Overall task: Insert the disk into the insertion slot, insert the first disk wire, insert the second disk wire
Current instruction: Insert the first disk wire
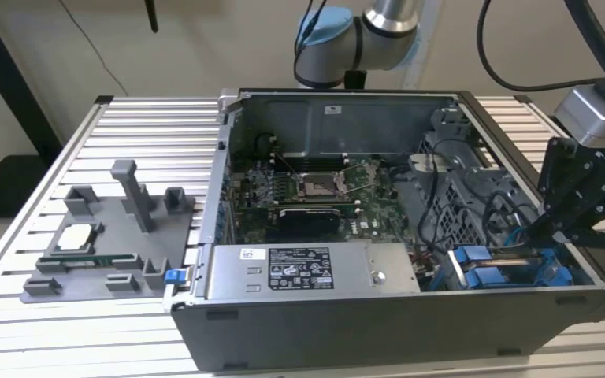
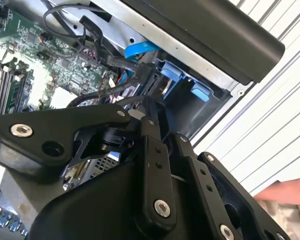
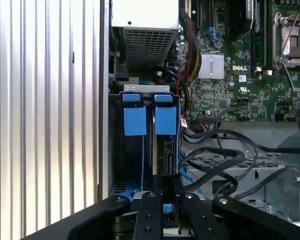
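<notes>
At the exterior view's lower right, the claw (image 1: 542, 235) hangs clenched over the insertion slot (image 3: 145, 88), boxed in by the case wall (image 1: 387, 331) and black cables (image 3: 215, 160). The disk (image 3: 166, 150) sits edge-on under 2 blue tabs (image 3: 135, 120), mostly hidden. I cannot tell what the claw pinches.

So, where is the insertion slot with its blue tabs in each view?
Exterior view: the insertion slot sits in the corner of the case on the exterior view's right, under the pincer.
First wrist view: the slot lies straight ahead of the pincer, between the case wall and the black cables.
Second wrist view: the slot lies beyond the pincer, against the case's dark rim.
Shared landmark: the green motherboard.
</notes>
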Robot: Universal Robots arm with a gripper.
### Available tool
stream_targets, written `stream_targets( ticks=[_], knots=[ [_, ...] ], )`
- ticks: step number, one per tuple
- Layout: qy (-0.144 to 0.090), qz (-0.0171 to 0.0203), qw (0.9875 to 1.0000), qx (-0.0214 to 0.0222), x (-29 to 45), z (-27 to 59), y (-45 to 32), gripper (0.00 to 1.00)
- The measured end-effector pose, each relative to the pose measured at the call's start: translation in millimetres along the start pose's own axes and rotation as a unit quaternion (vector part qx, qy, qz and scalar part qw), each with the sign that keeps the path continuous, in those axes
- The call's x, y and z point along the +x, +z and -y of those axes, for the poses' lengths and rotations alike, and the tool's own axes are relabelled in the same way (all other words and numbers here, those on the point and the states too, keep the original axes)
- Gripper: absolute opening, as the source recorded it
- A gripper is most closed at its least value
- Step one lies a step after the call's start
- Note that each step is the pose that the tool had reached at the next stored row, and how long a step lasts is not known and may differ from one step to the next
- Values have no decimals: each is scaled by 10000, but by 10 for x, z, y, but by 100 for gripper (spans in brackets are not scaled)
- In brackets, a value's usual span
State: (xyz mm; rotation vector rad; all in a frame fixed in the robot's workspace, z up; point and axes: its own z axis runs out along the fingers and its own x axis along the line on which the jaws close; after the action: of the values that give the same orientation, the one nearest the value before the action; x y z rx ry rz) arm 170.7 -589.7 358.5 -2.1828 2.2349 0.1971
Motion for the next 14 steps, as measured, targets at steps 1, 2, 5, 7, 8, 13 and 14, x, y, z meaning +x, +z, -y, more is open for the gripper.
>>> stream_targets(
  ticks=[1,2,5,7,8,13,14],
  knots=[
    [-1,4,10000,0,0,2,12,0],
    [-2,9,10000,0,0,3,22,0],
    [-4,37,10000,-1,-2,6,57,0],
    [-5,63,10000,-2,-1,8,77,0],
    [-7,87,10000,-2,0,9,84,0],
    [-18,225,9997,-6,-9,23,112,0],
    [-18,228,9997,-6,-9,35,115,0]
  ],
)
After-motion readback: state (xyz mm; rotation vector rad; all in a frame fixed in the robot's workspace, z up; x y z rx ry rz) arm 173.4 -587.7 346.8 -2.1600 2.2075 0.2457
